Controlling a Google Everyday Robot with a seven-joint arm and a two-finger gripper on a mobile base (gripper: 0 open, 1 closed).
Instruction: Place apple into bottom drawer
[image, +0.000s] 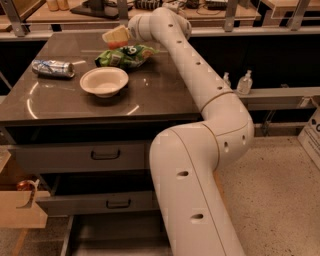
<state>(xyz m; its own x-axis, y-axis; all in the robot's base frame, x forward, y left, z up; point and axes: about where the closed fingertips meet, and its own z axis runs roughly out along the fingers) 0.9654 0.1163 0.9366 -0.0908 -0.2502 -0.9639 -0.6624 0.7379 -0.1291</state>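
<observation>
The apple (114, 45) is small and red-orange. It sits at the back of the dark tabletop, just behind the green snack bag, and only a sliver of it shows. My gripper (115, 36) is right above it at the end of the long white arm, and covers most of it. The bottom drawer (115, 235) is pulled out at the foot of the cabinet. Its plain grey floor shows, partly hidden behind my arm's base.
A green snack bag (125, 55), a white bowl (104, 81) and a crushed can (52, 68) lie on the tabletop (160, 95). Two grey drawers with black loop handles (105, 155) (118, 203) sit above the open one. A cardboard box (20, 207) stands at the left.
</observation>
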